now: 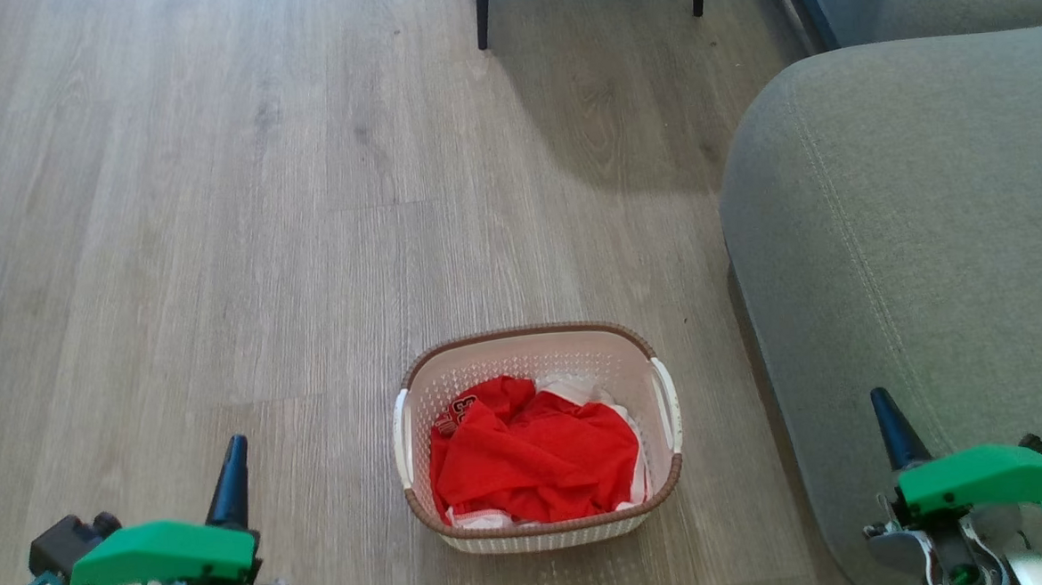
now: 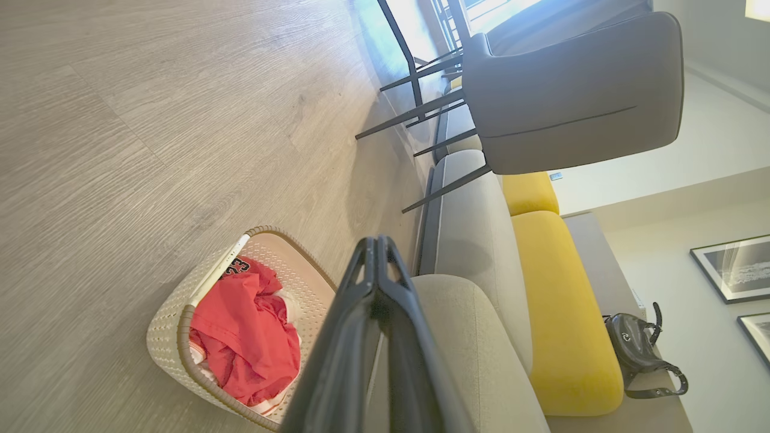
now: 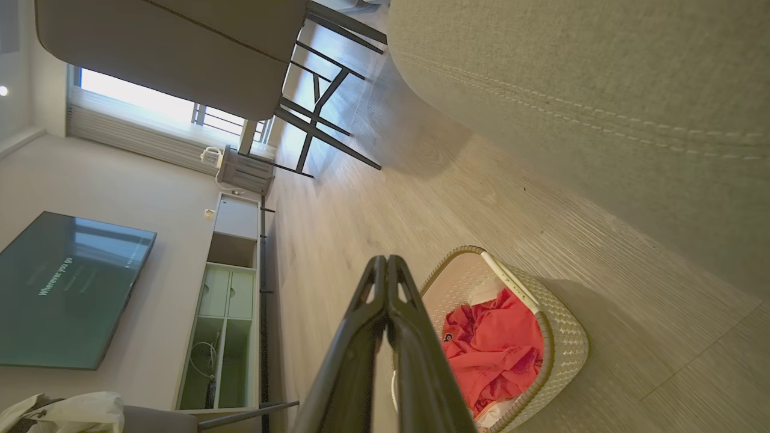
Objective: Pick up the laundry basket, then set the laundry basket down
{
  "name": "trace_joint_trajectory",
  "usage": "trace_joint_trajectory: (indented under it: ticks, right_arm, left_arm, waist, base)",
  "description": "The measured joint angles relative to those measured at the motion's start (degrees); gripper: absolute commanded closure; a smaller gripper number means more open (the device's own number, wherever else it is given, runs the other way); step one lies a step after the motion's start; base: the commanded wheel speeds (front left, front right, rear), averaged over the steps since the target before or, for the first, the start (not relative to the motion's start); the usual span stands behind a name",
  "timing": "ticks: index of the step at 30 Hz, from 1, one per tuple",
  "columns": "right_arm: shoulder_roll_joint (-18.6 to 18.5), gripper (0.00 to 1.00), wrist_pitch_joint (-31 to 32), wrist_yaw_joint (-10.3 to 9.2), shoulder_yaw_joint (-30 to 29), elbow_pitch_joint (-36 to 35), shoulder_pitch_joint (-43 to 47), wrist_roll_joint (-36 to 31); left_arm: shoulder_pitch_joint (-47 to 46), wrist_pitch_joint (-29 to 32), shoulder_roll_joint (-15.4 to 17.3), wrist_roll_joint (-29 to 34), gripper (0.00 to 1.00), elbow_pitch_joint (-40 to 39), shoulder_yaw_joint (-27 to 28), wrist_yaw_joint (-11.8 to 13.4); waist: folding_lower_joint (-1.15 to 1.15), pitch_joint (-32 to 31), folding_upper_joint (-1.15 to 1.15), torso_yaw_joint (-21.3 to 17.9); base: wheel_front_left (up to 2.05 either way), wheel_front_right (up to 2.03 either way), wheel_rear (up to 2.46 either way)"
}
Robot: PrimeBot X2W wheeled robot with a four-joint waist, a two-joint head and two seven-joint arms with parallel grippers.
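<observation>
The two long dark fingers of the left gripper (image 1: 235,455) were pressed fully together and held nothing. Those of the right gripper (image 1: 886,412) were closed in the same way and were also empty. Both wrist views showed the pairs meeting at their tips, left (image 2: 376,243) and right (image 3: 385,261).

Between the two pairs of fingers, about level with their tips, the laundry basket (image 1: 525,368) stood upright on the floor. It was a small cream-white perforated plastic basket of rounded-rectangular shape with a brown woven-look rim and two white side handles. It was to the right of the left fingers and to the left of the right fingers, and neither pair touched it. Inside it lay a crumpled red cloth (image 1: 534,457) with a bit of white cloth (image 1: 571,388) showing behind it. From the left wrist the laundry basket (image 2: 165,337) was left of the fingers, and from the right wrist it (image 3: 568,337) was right of them.

The surface under everything was a pale grey-brown floor of wood-look planks (image 1: 213,210). The right fingers showed against the rounded arm of a grey-green fabric sofa (image 1: 909,219), which was near the basket but apart from it.

Beyond the fingertips stood two thin black chair legs (image 1: 482,9). The left wrist view showed, further away, a grey upholstered chair (image 2: 571,90), yellow seat cushions (image 2: 559,313), a black bag (image 2: 637,349) and framed pictures (image 2: 731,267) on a light wall. The right wrist view showed a dark flat television (image 3: 66,288), a pale green cabinet (image 3: 222,313) and a bright window (image 3: 138,99).
</observation>
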Motion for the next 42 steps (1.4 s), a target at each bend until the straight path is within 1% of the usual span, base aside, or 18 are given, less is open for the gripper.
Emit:
trace_joint_trajectory:
  ticks: [23, 30, 37, 42]
  right_arm:
    - [-0.23, 1.0, 3.64, 0.0, -2.11, 0.01, -1.33, 14.28]
    - [-0.24, 1.0, 4.87, -0.01, -2.97, 0.01, -1.34, 18.63]
    - [-0.24, 1.0, 6.15, -0.01, -3.57, 0.01, -1.52, 22.92]
    - [-0.24, 1.0, 6.54, -0.01, -3.82, 0.02, -2.14, 24.59]
  left_arm:
    - [-2.14, 3.85, -0.18, -14.99, 1.0, -0.05, 2.05, -1.45]
    - [-2.44, 4.94, -0.23, -19.74, 1.0, -0.08, 2.61, -1.55]
    - [-3.7, 6.22, -0.26, -24.29, 1.0, -0.09, 3.68, -2.49]
    - [-3.85, 6.44, -0.29, -25.8, 1.0, -0.1, 3.81, -2.5]
  waist:
    - [0.0, 0.12, 0.0, -0.34]
    - [0.0, 0.16, 0.0, -0.45]
    - [0.0, 0.2, 0.0, -0.55]
    - [0.0, 0.2, 0.0, -0.57]
  base:
    - [0.0, 0.0, 0.0]
    - [0.0, 0.0, 0.0]
    - [0.0, 0.0, 0.0]
    - [0.0, 0.0, 0.0]
